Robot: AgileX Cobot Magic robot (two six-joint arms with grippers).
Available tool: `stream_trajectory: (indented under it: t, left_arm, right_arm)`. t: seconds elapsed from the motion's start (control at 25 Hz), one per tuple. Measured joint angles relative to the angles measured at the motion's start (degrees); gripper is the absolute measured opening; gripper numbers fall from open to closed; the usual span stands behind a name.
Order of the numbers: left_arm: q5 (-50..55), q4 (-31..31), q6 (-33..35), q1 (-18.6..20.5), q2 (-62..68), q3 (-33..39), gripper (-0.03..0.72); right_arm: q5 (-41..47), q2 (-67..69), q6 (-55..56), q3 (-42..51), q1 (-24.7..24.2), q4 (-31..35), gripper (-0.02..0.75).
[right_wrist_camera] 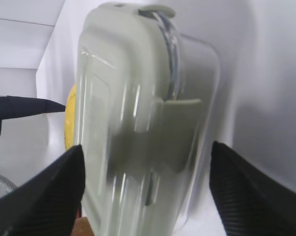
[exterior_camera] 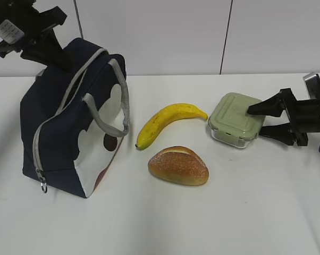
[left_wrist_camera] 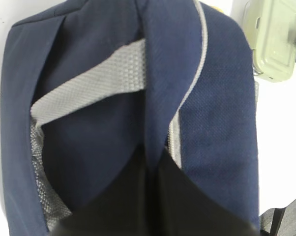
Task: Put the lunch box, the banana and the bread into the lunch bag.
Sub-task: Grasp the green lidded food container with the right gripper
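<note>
My left claw (exterior_camera: 43,45), upper left, pinched onto lunch bag (exterior_camera: 69,127) | my right claw (exterior_camera: 266,121), right edge, level, spread around lunch box (exterior_camera: 235,119), not gripping

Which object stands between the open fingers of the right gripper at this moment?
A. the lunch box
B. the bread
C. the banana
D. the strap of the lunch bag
A: in the right wrist view the green-lidded lunch box fills the gap between the two dark fingers of the right gripper, while the banana and the bread lie apart on the table.
</note>
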Motion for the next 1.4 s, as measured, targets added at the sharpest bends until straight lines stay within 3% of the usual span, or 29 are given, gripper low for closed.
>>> stream_trajectory:
  t: [0.28, 0.76, 1.4]
  left_arm:
    - [0.0, 0.0, 0.0, 0.0, 0.0, 0.0, 0.0]
    - [0.0, 0.0, 0.0, 0.0, 0.0, 0.0, 0.0]
    - [0.0, 0.0, 0.0, 0.0, 0.0, 0.0, 0.0]
  right_arm:
    - [-1.1, 0.0, -0.7, 0.0, 2.5, 0.5, 0.528]
    - [-2.0, 0.0, -0.9, 0.0, 2.5, 0.9, 0.423]
    - [-1.3, 0.0, -0.9, 0.0, 2.6, 1.1, 0.393]
